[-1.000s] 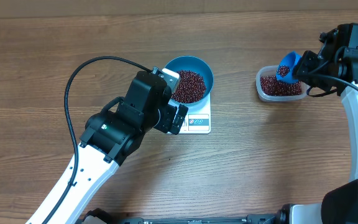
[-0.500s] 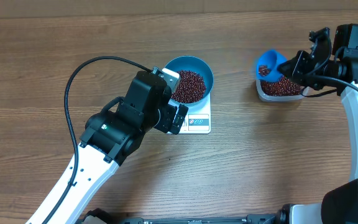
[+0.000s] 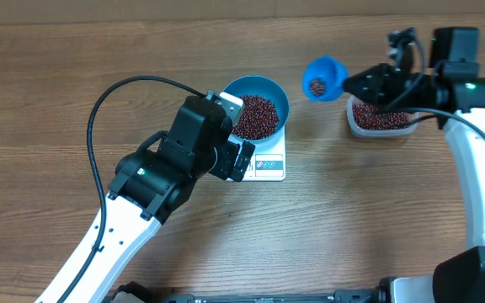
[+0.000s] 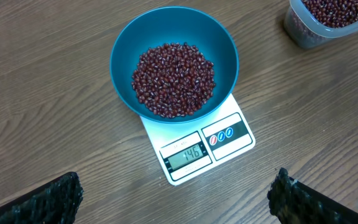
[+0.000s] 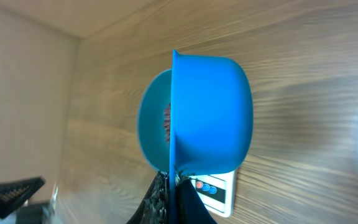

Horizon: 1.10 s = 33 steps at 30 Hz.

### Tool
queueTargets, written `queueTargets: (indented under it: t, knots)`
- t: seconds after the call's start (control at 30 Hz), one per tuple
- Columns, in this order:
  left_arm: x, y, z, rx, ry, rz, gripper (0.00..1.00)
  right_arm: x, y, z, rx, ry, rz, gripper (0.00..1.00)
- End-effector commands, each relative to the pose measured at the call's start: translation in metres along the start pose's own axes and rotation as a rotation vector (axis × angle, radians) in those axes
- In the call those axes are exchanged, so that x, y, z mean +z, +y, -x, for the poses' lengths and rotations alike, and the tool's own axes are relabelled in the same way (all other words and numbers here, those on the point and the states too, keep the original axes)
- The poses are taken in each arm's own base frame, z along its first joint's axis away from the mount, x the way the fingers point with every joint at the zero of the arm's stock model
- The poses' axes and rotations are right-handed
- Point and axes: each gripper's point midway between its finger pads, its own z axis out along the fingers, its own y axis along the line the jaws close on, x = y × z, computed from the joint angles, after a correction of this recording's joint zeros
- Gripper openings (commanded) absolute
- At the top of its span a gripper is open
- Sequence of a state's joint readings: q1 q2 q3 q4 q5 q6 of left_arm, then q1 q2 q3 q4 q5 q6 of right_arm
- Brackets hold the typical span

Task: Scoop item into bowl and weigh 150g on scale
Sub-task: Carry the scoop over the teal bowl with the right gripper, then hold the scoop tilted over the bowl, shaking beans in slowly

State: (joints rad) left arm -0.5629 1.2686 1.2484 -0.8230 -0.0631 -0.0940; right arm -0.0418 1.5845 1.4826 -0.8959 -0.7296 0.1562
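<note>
1. Beans [image 4: 174,79]: a loose heap covers the bottom of the bowl [image 4: 219,37], which sits on the scale [image 4: 232,138]. More beans lie in the tub [image 3: 354,123], well apart to the right.
2. Handling (judgement): each bean is light, hard and smooth. The mass pours and rolls freely, and it is likely to bounce or scatter if tipped fast. Do not grip the beans; move them by scoop only.
3. Scoop [image 3: 323,76]: hangs between tub and bowl, near the bowl rim, with a few beans inside. The handle is the place to hold it.
4. Right end effector [image 3: 367,84]: clamped fully on the scoop handle.
5. Left end effector [image 4: 179,202]: spread wide, holding nothing, above the left edge of the scale.
6. Display [image 4: 185,155]: reads 146. Judgement: only a small top-up is needed, so tip slowly.
7. Hidden:
   - In the right wrist view, the scoop's underside covers most of the bowl.
   - In the overhead view, the left arm covers part of the scale.
   - In the left wrist view, the tub is cut off at the frame edge.
</note>
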Motion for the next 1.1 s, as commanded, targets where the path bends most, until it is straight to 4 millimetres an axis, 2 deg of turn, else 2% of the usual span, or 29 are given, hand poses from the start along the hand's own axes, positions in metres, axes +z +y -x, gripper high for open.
queueTargets:
  t: [0.0, 0.13, 0.3, 0.47, 0.63, 1.07]
  knots:
    - [-0.008, -0.002, 0.009, 0.018, -0.032, -0.015, 1.0, 0.011, 0.029, -0.003, -0.101, 0.0, 0.023, 0.04]
    - [-0.008, -0.002, 0.009, 0.018, -0.031, -0.015, 1.0, 0.031, 0.038, -0.007, -0.186, -0.008, -0.074, 0.04]
    - [-0.008, -0.003, 0.009, 0.018, -0.031, -0.015, 0.99, 0.045, 0.036, -0.01, -0.266, -0.034, -0.244, 0.04]
    - [-0.008, -0.002, 0.01, 0.018, -0.032, -0.015, 0.99, 0.061, 0.056, -0.024, -0.443, -0.017, -0.292, 0.04]
    - [-0.008, -0.002, 0.009, 0.018, -0.032, -0.015, 1.0, 0.067, 0.063, -0.026, -0.497, -0.042, -0.365, 0.04]
    - [-0.008, -0.002, 0.01, 0.018, -0.032, -0.015, 1.0, 0.07, 0.068, -0.036, -0.514, -0.016, -0.361, 0.04]
